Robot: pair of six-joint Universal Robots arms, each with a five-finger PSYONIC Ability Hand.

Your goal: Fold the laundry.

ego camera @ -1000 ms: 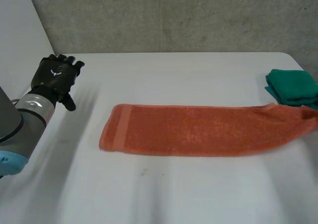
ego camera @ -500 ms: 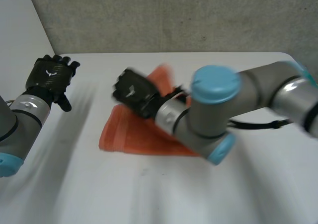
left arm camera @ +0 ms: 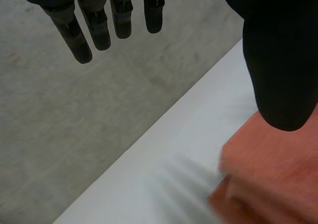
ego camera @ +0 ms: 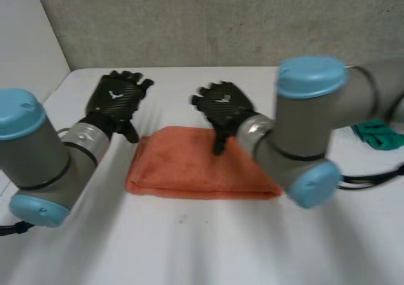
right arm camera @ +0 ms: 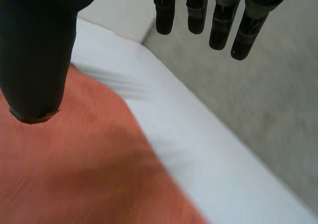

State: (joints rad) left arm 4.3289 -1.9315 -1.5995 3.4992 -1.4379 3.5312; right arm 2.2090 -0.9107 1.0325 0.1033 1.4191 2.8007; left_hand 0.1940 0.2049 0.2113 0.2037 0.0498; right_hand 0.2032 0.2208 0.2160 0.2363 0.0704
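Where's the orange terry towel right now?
Head view: the orange terry towel lies folded, central on the white table, right hand above its far edge, left hand beside its far left corner.

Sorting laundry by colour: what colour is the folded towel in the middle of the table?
Orange; the towel shows best in the head view.

The right arm (ego camera: pixel 309 124) covers one end of the orange towel (ego camera: pixel 186 166). Past that end, a blurred green cloth (ego camera: pixel 379 135) sits half hidden behind the arm.

White table (ego camera: pixel 189 247): folded orange towel (ego camera: pixel 189 171), green cloth (ego camera: pixel 380 136)
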